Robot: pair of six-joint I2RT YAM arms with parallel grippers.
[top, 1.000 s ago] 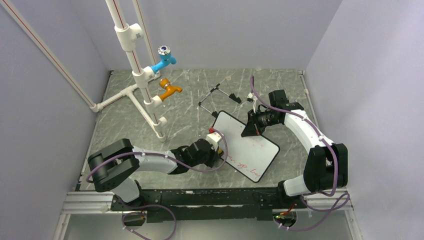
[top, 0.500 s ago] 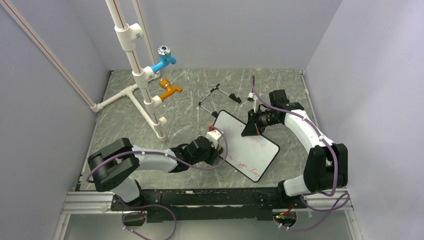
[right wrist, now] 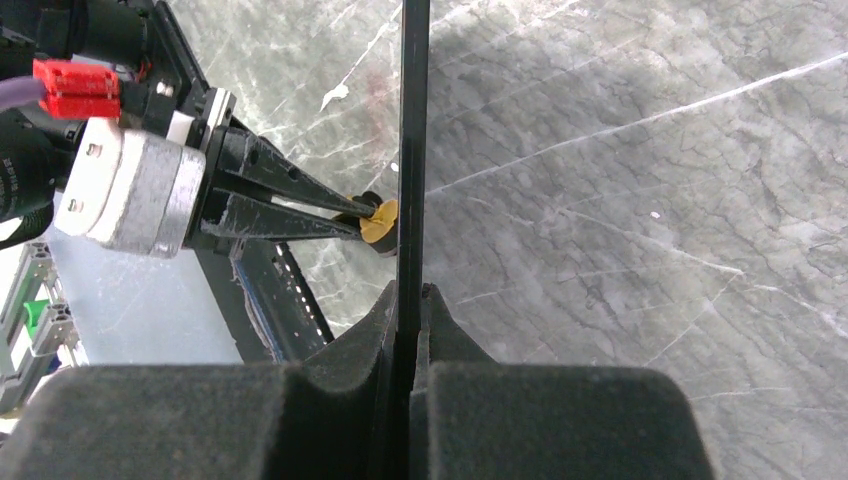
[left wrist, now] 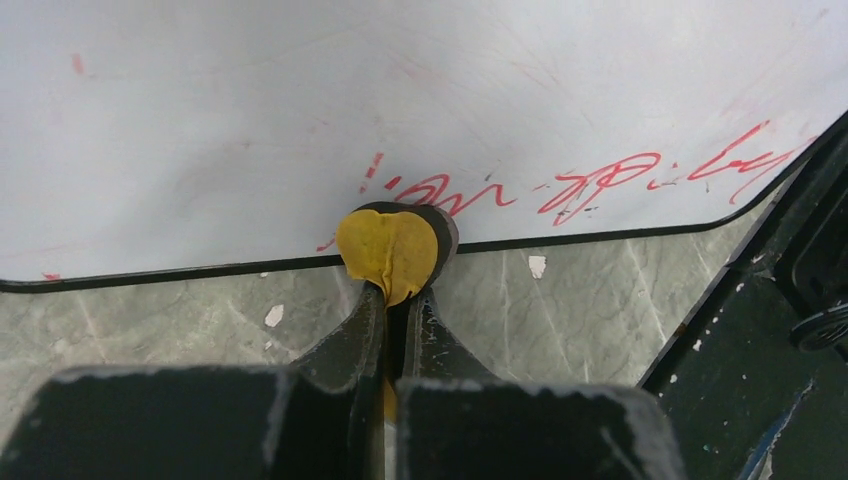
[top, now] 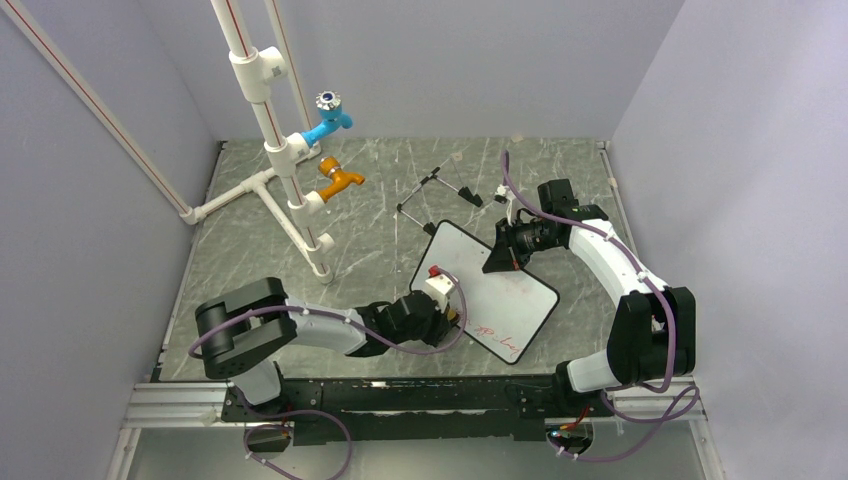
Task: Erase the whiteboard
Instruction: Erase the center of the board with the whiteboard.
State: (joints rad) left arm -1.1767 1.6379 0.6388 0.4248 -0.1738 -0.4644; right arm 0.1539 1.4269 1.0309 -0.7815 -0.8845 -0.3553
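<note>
While the right gripper [right wrist: 408, 295] clamps the single whiteboard [top: 497, 292], the left gripper [left wrist: 399, 298] pinches one yellow eraser [left wrist: 387, 250].

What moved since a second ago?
The left gripper, shut on the small yellow-black eraser block, slid toward the robot along the black-framed white whiteboard, wiping off part of the red handwriting. The right gripper stayed clamped on the board's far edge; the board stayed put.

Lab test cell: plain walls [top: 450, 60], mock pipe rig [top: 258, 72].
</note>
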